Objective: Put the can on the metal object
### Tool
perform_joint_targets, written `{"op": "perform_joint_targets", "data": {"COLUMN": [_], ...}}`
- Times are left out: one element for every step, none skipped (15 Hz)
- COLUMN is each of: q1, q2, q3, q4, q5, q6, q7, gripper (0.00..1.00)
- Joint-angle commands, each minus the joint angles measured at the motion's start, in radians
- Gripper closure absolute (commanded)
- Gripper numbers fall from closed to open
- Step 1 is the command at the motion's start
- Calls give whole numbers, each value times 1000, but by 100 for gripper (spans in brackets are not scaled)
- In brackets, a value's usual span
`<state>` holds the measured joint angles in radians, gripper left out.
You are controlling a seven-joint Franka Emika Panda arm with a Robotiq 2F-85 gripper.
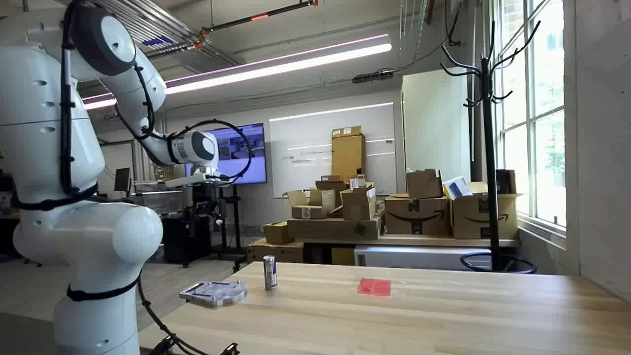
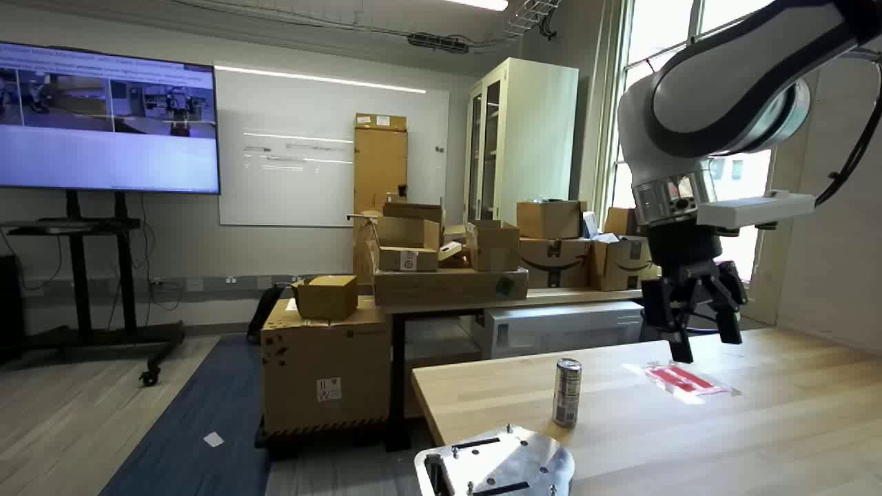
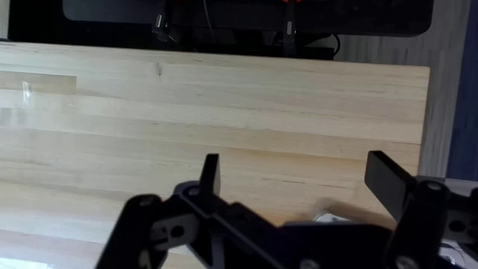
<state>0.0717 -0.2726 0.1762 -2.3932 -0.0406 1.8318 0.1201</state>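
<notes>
The can [image 1: 270,273] is a slim silvery-grey cylinder standing upright on the wooden table in both exterior views [image 2: 567,394]. In the wrist view only the top edge of the can [image 3: 330,218] shows; the gripper's body hides the rest. The metal object [image 1: 214,293] is a low silvery plate beside the can at the table's edge, and it is cut off at the bottom of an exterior view [image 2: 513,463]. A part of it shows at the lower right of the wrist view [image 3: 453,256]. My gripper [image 2: 705,341] is open and empty, above the table and apart from the can; its fingers are wide apart in the wrist view [image 3: 293,164].
A flat red item [image 1: 374,287] lies on the wooden table [image 1: 443,325] and also shows in an exterior view [image 2: 685,379]. Cardboard boxes [image 1: 416,215] stand on a bench behind the table. A black coat stand [image 1: 488,162] is near the window.
</notes>
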Motion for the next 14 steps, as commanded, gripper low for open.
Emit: {"op": "perform_joint_targets", "data": {"q1": [15, 15, 15, 15, 15, 15, 15, 15, 15, 15, 15, 15, 13, 11], "q2": [1, 1, 1, 1, 1, 1, 1, 1, 1, 1, 1, 1, 12, 24], "q3": [-14, -14, -14, -14, -14, -14, -14, -14, -14, -14, -14, -14, -14, -15], "q4": [2, 2, 2, 2, 2, 2, 2, 2, 2, 2, 2, 2, 11, 21], "q5": [-3, -3, -3, -3, -3, -3, -3, -3, -3, -3, -3, -3, -7, -12], "q6": [-3, -3, -3, -3, -3, -3, -3, -3, -3, -3, -3, -3, 2, 4], "q7": [3, 3, 3, 3, 3, 3, 3, 3, 3, 3, 3, 3, 7, 15], "gripper": [0, 0, 0, 0, 0, 0, 0, 0, 0, 0, 0, 0, 0, 0]}}
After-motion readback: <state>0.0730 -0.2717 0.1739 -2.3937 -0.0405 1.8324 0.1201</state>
